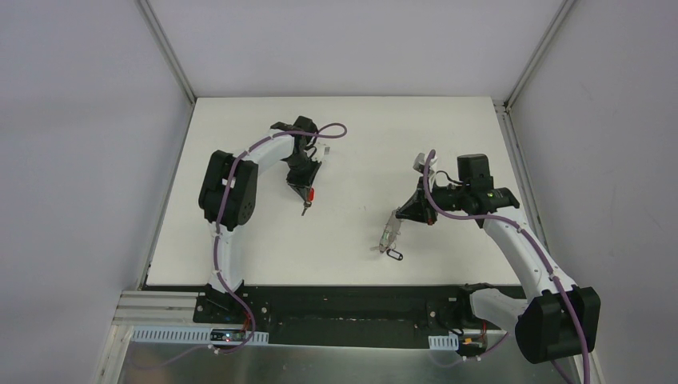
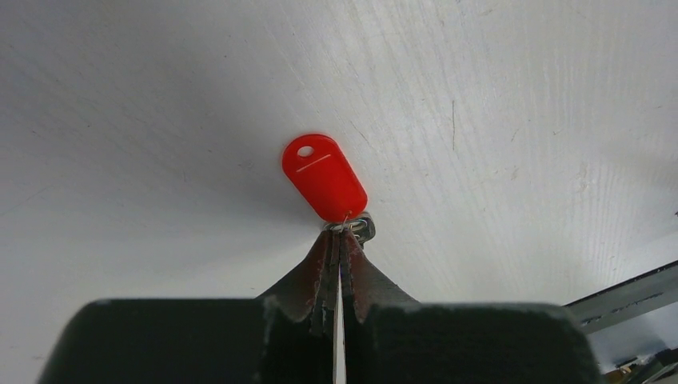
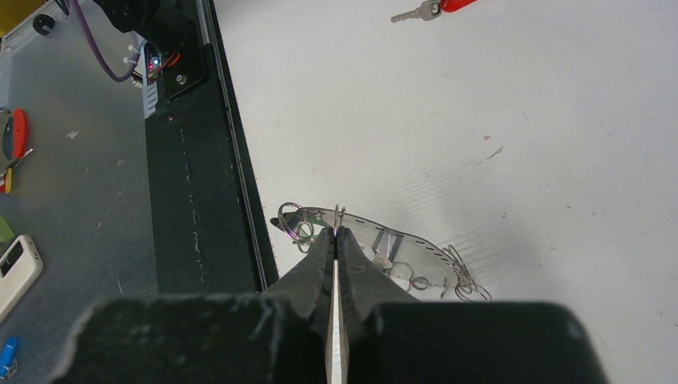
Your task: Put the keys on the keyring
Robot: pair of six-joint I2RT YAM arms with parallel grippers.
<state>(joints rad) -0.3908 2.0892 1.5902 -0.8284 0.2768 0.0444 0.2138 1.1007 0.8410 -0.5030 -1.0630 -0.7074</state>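
Nearest on the right side, the black key (image 1: 393,254) lies at the near end of the keyring (image 3: 384,238). I cannot tell if it is threaded on the keyring. The long axis of the keyring slants from near-left up to far-right, and its small wire loops hang above the worktop (image 1: 352,144). The right gripper (image 3: 336,234) holds the far part of the rim, and its jaws are pressed together on the thin metal.

Farther away and to the left is the red key (image 2: 324,178). Its long axis runs near to far. The silver blade points to the near side and the red tag is at the far end. The left gripper (image 2: 340,234) has its jaws fully closed on the small ring at the end of the red tag. The two keys are well apart.

The worktop is white with fine scratches. A black strip (image 1: 336,308) runs along its near edge, and pale grey walls (image 1: 80,160) stand on the left, right and far sides.

The left arm (image 1: 228,188) rises from its near base, reaches far, then bends back, so its jaws point down and toward the near side. The right arm (image 1: 520,240) goes from the near-right corner to the far left, with its jaws aimed down to the near-left.
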